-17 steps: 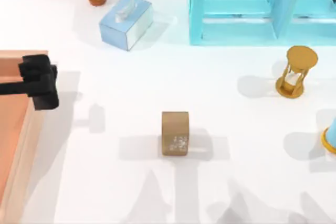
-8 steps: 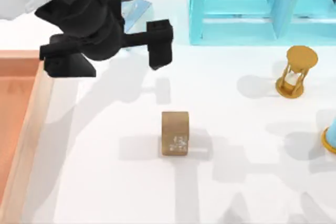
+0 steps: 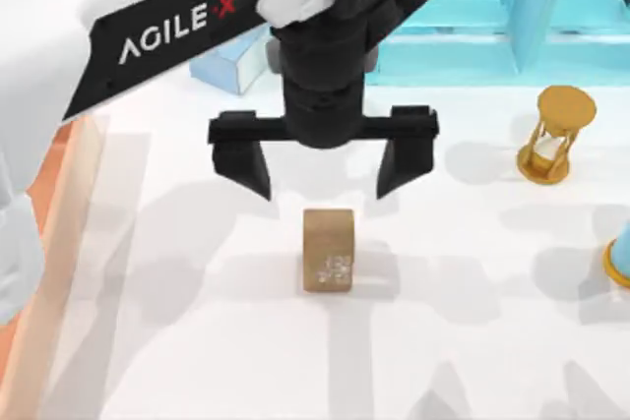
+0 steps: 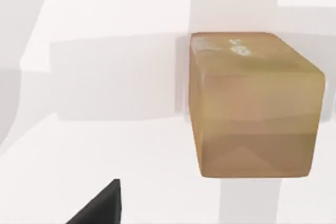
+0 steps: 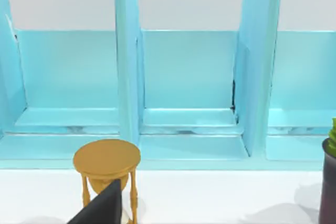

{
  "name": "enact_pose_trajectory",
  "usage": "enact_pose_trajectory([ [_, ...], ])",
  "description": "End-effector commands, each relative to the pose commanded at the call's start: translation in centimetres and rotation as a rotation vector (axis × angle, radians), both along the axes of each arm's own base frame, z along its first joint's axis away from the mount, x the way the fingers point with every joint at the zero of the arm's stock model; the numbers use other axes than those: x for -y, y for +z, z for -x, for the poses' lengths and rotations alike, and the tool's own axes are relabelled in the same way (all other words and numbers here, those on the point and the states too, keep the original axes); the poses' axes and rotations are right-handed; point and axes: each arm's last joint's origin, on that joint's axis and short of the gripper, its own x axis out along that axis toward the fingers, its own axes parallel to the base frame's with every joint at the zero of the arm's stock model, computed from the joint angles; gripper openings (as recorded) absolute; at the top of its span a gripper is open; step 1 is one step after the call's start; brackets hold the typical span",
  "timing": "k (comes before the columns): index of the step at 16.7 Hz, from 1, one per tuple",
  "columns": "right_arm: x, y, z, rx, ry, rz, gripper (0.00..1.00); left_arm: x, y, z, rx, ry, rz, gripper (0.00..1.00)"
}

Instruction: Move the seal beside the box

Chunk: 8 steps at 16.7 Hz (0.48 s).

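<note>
1. The left gripper (image 3: 324, 166) hung over the middle of the white surface (image 3: 472, 341), its two black fingers (image 3: 246, 162) spread wide apart, released and grasping nothing.
2. The seal (image 3: 328, 249) rested on the surface just on the near side of the gripper, roughly centred between the two fingertips and touching neither; white carved marks showed on its near face.
3. In the left wrist view the seal (image 4: 254, 106) appeared as a tan block alone on the surface, with one dark fingertip (image 4: 100, 208) at the frame's edge, apart from it.
4. The box (image 3: 69, 204) lay at the left edge of the surface, well apart from the seal and largely covered by the left arm.
5. A light-blue tissue box (image 3: 226, 64) stood far left of the gripper; a turquoise shelf (image 3: 492, 17) stood at the far right, with a golden hourglass (image 3: 556, 135) on its near side.
6. The right wrist view showed the shelf (image 5: 184, 87) and hourglass (image 5: 106, 169); whether the right gripper was released or clenched, I cannot tell
</note>
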Motion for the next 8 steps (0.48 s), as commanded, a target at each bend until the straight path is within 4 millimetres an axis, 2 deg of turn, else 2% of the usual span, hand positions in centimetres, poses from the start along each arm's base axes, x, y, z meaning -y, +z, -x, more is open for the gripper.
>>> enact_pose_trajectory([
  [2, 0.00, 0.00, 0.00, 0.000, 0.000, 0.000, 1.00, 0.63, -0.52, -0.05, -0.016, -0.001, -0.015, 1.00],
  [8, 0.00, 0.00, 0.00, 0.000, 0.000, 0.000, 1.00, 0.48, -0.62, -0.17, -0.016, 0.003, -0.014, 1.00],
])
